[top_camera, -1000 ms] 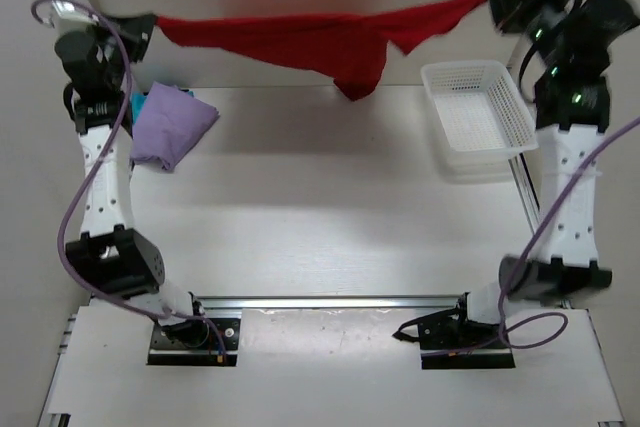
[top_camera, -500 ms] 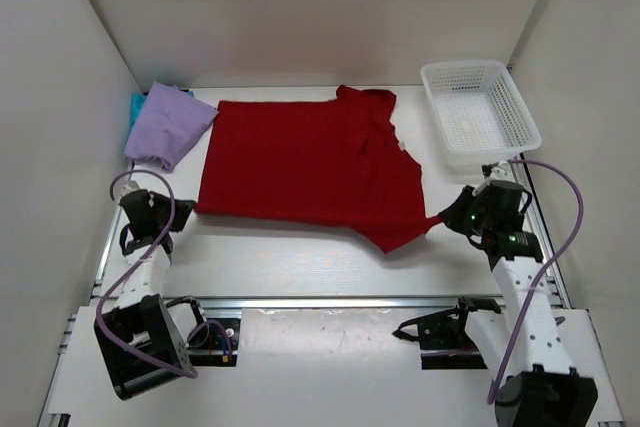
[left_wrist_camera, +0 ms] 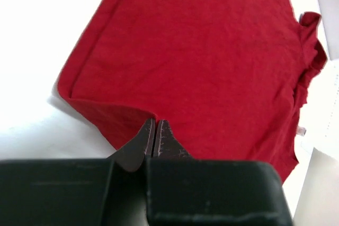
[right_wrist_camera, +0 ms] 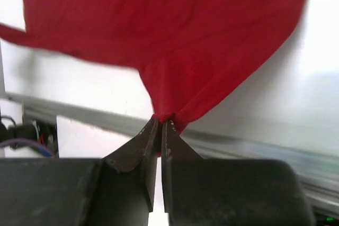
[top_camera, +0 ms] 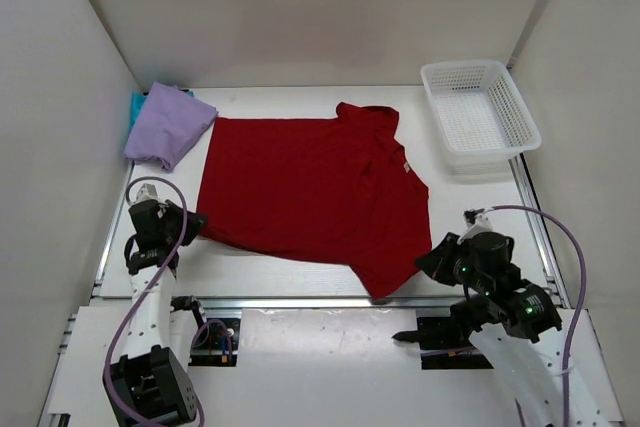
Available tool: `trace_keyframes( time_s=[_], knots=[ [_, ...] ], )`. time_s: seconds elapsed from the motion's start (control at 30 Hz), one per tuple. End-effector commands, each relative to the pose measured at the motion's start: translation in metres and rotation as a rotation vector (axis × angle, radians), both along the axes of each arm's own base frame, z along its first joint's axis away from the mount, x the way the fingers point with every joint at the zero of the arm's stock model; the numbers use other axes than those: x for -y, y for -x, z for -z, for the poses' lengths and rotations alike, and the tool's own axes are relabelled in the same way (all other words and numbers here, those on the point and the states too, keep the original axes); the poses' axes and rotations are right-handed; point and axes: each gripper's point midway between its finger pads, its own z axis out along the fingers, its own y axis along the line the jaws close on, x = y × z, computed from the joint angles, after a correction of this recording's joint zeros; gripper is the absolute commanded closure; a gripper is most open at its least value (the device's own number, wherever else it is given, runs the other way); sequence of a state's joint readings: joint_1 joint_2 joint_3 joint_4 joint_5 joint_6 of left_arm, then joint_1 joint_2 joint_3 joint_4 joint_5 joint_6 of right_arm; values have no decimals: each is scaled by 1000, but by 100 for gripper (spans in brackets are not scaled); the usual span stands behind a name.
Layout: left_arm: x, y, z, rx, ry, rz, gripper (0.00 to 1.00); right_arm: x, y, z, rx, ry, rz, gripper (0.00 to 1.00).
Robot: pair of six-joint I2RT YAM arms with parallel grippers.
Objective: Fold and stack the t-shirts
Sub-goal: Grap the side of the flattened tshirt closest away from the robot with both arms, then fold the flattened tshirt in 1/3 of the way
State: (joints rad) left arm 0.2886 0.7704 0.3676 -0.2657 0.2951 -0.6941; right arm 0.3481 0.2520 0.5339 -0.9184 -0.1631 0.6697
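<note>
The deep red t-shirt (top_camera: 305, 192) lies spread flat on the middle of the table, collar toward the back right. My left gripper (top_camera: 192, 221) is shut on its near-left corner, low over the table; the left wrist view shows the fingertips (left_wrist_camera: 155, 123) pinching the red cloth (left_wrist_camera: 201, 51). My right gripper (top_camera: 428, 259) is shut on its near-right edge; in the right wrist view the cloth (right_wrist_camera: 169, 25) bunches at the tips (right_wrist_camera: 160, 123). The lavender t-shirt (top_camera: 168, 127) lies folded at the back left on top of the teal one (top_camera: 136, 104), which shows only as a sliver.
A white mesh basket (top_camera: 478, 112) stands at the back right, with nothing in it. White walls close in the left, back and right sides. A metal rail (top_camera: 330, 300) runs along the table's near edge just in front of the shirt.
A second ago both grippers held the red shirt stretched in the air at the back. It has come down flat on the table, and both grippers have drawn it toward the near edge.
</note>
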Motion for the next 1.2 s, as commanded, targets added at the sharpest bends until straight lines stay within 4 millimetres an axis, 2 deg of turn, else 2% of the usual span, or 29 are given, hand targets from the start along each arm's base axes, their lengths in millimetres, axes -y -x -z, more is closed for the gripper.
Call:
trace_keyframes(
  time_s=[0.0,0.03,0.07,0.1,0.13,0.17,0.2,0.23,0.27,0.3,0.33,0.37,0.4,0.43,0.53,0.57,0.63,0.67,0.7,0.73,0.77,0.8,0.83,0.87,0.9,0.97,1.07,1.1,1.17],
  knots=[
    [-7,4,8,-14,2,-28,100,-10,1,19,-86,-52,81,100],
    [-4,-2,2,20,36,-24,100,-15,1,23,-84,-42,74,100],
    [1,-3,3,17,86,-21,100,-15,-12,19,-50,-18,104,100],
    [0,-10,-4,43,102,-27,100,-18,-21,15,-13,26,108,100],
    [-2,-16,-4,45,108,-38,100,-20,-25,22,-14,106,83,100],
    [-2,-20,-6,51,130,-49,100,-19,-39,11,49,164,76,100],
    [-5,-24,-5,51,135,-63,100,-22,-54,11,33,182,83,100],
    [-10,-30,-6,51,162,-89,100,-9,-82,4,53,220,115,100],
    [-8,-34,-10,73,208,-89,100,0,-98,-4,51,166,98,100],
    [-7,-40,-12,76,234,-95,100,-19,-109,-11,78,44,-12,100],
    [-12,-49,-17,90,215,-115,100,-5,-128,-16,102,-20,17,100],
    [-12,-54,-16,76,215,-116,100,11,-142,-8,76,-20,67,100],
    [-14,-56,-15,69,222,-129,100,15,-155,-16,102,-10,81,100],
    [-14,-63,-20,84,224,-125,100,23,-166,-9,96,44,104,100],
    [-26,-74,-17,75,229,-164,100,25,-204,-19,105,67,102,100],
    [-29,-77,-13,62,228,-172,100,24,-213,-17,111,69,100,100],
    [-33,-85,-12,55,209,-181,100,22,-232,-28,136,66,97,100],
    [-36,-90,-8,39,207,-189,100,21,-238,-20,111,76,94,100],
    [-36,-94,-8,41,198,-183,100,19,-248,-30,140,85,85,100],
    [-36,-99,-3,21,207,-187,100,19,-258,-31,138,91,79,100],
    [-33,-105,-1,11,212,-181,100,20,-261,-18,98,99,75,100],
    [-32,-108,2,4,212,-171,100,16,-271,-30,127,108,62,100],
    [-34,-113,3,-3,215,-178,100,15,-280,-29,120,113,57,100],
    [-34,-116,9,-21,219,-179,100,16,-285,-20,99,118,50,100],
    [-35,-121,10,-24,221,-179,100,17,-293,-27,114,127,49,100],
    [-40,-127,12,-27,219,-193,100,17,-304,-17,86,143,45,100],
    [-40,-137,16,-39,206,-184,100,17,-324,-16,70,166,30,100],
    [-41,-141,20,-52,207,-183,100,18,-326,-4,32,170,29,100],
    [-39,-147,21,-54,200,-157,95,18,-338,-2,25,190,24,100]
  ],
)
